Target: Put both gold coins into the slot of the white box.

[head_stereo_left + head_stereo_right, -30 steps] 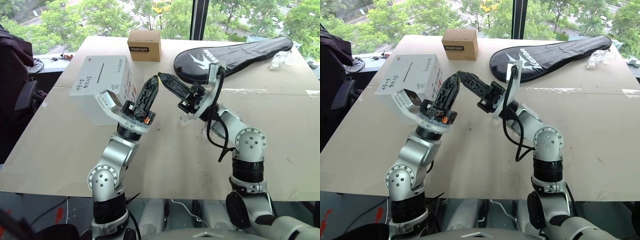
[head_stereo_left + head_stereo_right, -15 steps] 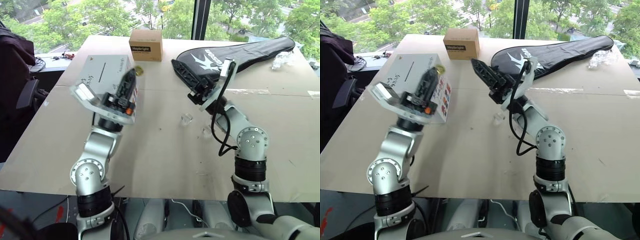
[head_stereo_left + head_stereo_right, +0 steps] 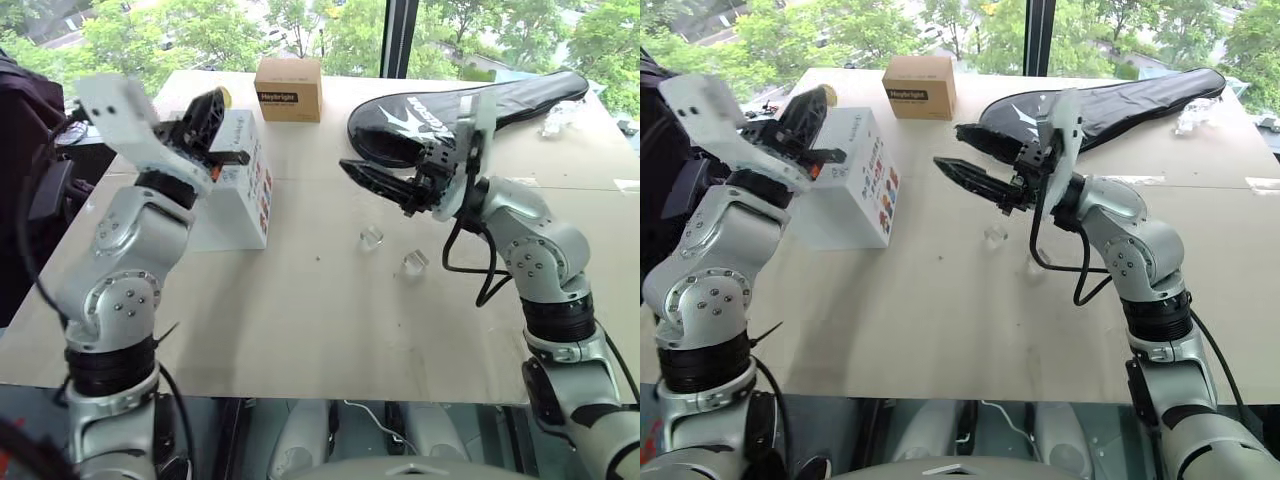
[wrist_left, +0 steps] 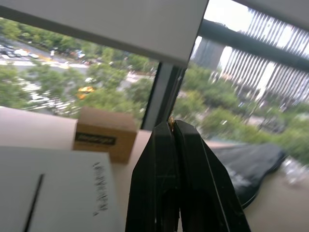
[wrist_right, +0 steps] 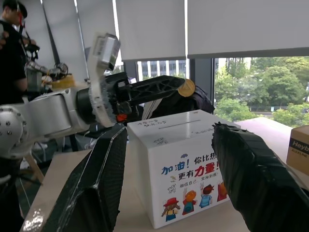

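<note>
The left pincer (image 5: pixel 181 88) pinches a gold coin (image 5: pixel 186 88) above the white box (image 5: pixel 183 164); the right pincer (image 3: pixel 952 166) gapes empty.

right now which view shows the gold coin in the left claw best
The right wrist view: the gold coin is a full round disc pinched at the tip of the left claw. The eye views give a small yellow speck there; the left wrist view, a gold glint between the fingertips.
</note>
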Available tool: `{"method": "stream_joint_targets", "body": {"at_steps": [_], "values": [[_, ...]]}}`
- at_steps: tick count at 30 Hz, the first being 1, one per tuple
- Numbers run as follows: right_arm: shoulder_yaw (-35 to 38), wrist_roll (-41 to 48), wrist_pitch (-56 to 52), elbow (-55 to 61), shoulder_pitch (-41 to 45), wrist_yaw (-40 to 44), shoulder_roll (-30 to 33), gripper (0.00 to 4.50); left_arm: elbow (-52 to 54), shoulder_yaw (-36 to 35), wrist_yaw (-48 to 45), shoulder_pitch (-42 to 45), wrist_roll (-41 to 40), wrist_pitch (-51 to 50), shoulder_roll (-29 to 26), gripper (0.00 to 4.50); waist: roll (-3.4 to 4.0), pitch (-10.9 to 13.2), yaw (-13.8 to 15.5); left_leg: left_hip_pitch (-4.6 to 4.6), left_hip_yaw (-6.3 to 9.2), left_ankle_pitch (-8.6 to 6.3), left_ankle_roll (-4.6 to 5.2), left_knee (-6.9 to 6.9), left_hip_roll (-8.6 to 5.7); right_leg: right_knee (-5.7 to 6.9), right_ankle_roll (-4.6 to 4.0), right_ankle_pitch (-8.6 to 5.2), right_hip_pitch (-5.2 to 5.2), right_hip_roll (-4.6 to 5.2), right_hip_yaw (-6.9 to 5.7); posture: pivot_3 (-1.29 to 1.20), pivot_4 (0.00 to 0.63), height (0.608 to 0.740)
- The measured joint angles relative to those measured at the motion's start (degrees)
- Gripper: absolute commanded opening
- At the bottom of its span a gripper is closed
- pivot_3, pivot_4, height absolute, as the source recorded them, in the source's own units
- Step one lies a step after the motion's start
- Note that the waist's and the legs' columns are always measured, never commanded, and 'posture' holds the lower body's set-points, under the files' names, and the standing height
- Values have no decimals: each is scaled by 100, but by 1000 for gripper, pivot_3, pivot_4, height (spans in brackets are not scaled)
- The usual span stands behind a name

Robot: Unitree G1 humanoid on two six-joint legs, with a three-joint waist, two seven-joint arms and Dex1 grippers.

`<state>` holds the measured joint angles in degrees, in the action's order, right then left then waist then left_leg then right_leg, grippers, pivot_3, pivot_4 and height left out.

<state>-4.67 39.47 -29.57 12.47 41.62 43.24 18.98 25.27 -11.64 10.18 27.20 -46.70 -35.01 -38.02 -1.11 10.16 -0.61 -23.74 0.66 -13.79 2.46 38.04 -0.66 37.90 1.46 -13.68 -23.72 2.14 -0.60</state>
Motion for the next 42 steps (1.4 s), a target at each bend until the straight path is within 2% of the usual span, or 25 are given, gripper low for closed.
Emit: {"method": "stream_joint_targets", "body": {"at_steps": [5,19,36,42], "values": [[5,-100,-1,-1,222,208,65,3029,9,-209,368,-262,343,-481,241,0,-2,1,10,-5,6,11,-23,-13,0,-1,-1,1,-9,33,-9,0,150,740],[13,-98,-161,2,221,358,172,3029,-5,-809,175,-324,552,-1127,452,0,-2,0,17,-4,4,8,-18,-24,-7,-4,-1,1,-12,49,-11,0,150,740],[17,-100,-220,3,218,286,119,3029,53,-1021,-14,-287,728,-1582,589,0,-2,0,-1,0,3,8,-19,-27,-7,-2,-1,1,-12,50,-10,0,150,740],[-24,-434,-277,0,218,195,289,3029,65,-1021,-135,-268,868,-1627,615,0,-2,-1,5,0,2,9,-20,-27,-8,-2,-1,1,-12,51,-11,0,150,740]]}}
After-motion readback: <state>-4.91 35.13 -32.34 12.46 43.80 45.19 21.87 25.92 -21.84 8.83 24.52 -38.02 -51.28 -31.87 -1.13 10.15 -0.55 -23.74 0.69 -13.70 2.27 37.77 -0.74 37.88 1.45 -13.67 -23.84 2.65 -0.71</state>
